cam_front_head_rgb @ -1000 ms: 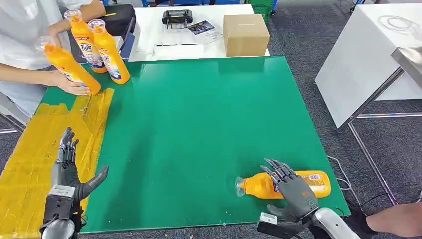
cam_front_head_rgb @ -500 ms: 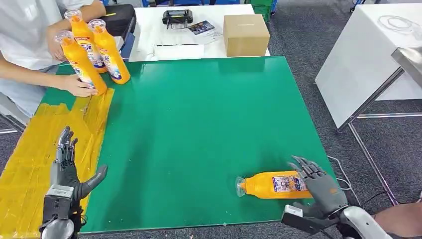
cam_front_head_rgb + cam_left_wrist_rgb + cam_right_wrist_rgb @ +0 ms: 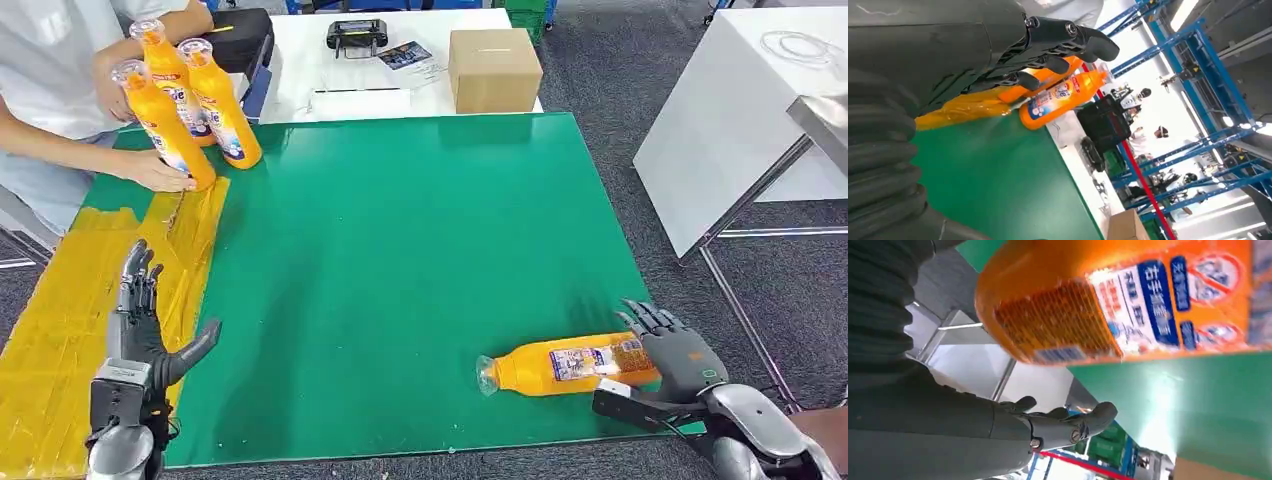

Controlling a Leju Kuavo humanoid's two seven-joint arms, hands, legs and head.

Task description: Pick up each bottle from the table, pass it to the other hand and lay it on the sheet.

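Note:
An orange bottle lies on its side near the front right of the green table, cap toward the left. My right hand sits at its base end with fingers spread and the thumb along the bottle's near side, not closed on it. The right wrist view has the bottle's label close up and the fingers apart from it. My left hand hovers open, fingers straight, over the yellow sheet. Three more orange bottles stand at the far left, also visible past my left fingers.
A person at the far left holds one standing bottle with both hands. Behind the green table, a white table carries a cardboard box, a black device and a black bag. Another white table stands to the right.
My right hand slid off the top of the lying bottle to its base end, uncovering the label. The person set a tilted bottle more upright. My left hand barely moved.

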